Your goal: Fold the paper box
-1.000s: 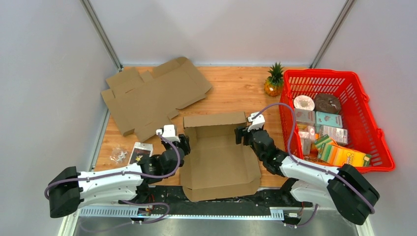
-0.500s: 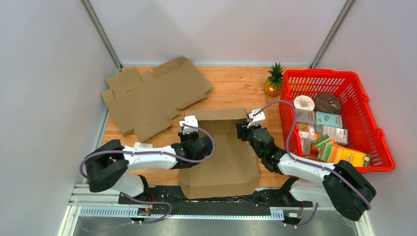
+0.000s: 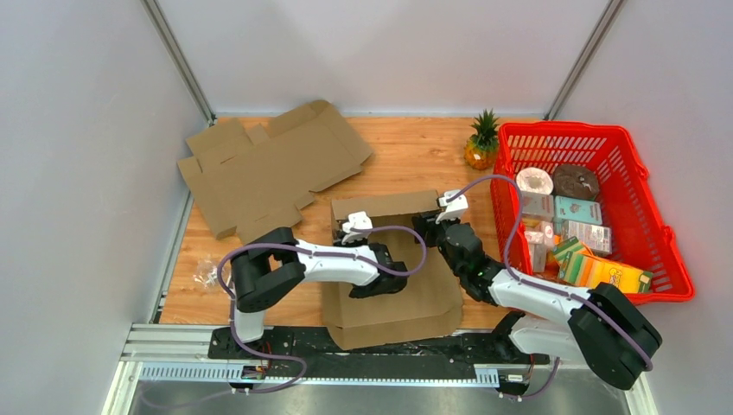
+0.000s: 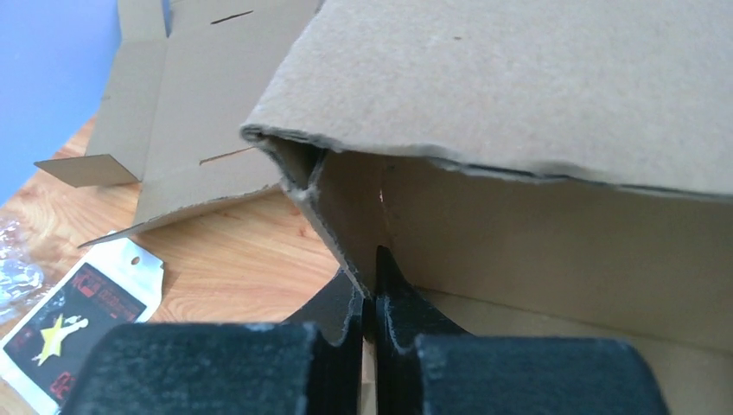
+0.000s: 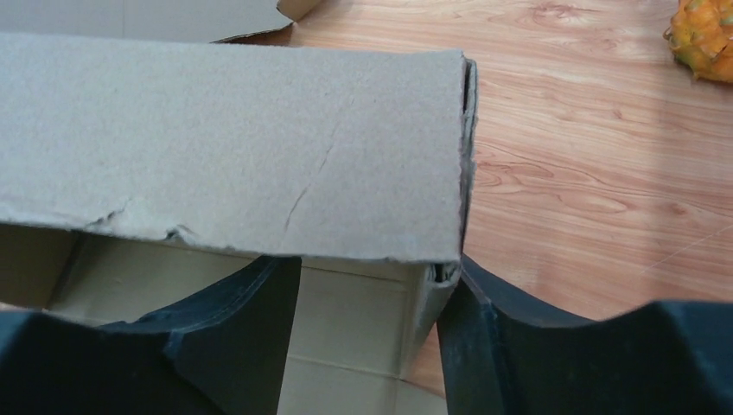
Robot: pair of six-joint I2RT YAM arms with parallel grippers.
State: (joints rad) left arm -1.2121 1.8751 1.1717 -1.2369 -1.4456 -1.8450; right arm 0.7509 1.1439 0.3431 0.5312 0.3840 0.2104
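The brown paper box (image 3: 406, 290) lies partly folded at the table's near middle, its back wall (image 3: 385, 206) raised and leaning forward. My left gripper (image 3: 347, 232) is at the box's back left corner. In the left wrist view it (image 4: 370, 278) is shut on the thin edge of the left side flap (image 4: 341, 203). My right gripper (image 3: 430, 230) is at the back right corner. In the right wrist view it (image 5: 367, 285) is open and straddles the right side wall (image 5: 432, 298), one finger inside the box and one outside.
A second flat cardboard blank (image 3: 268, 169) lies at the back left. A red basket (image 3: 562, 128) full of groceries stands at the right, with a small pineapple (image 3: 481, 143) beside it. A black star packet (image 4: 78, 320) and a clear bag (image 3: 207, 270) lie left of the box.
My left arm has shifted a little and turned its wrist at the box's back left corner, and the gripper has shut on the side flap. My right gripper has barely moved.
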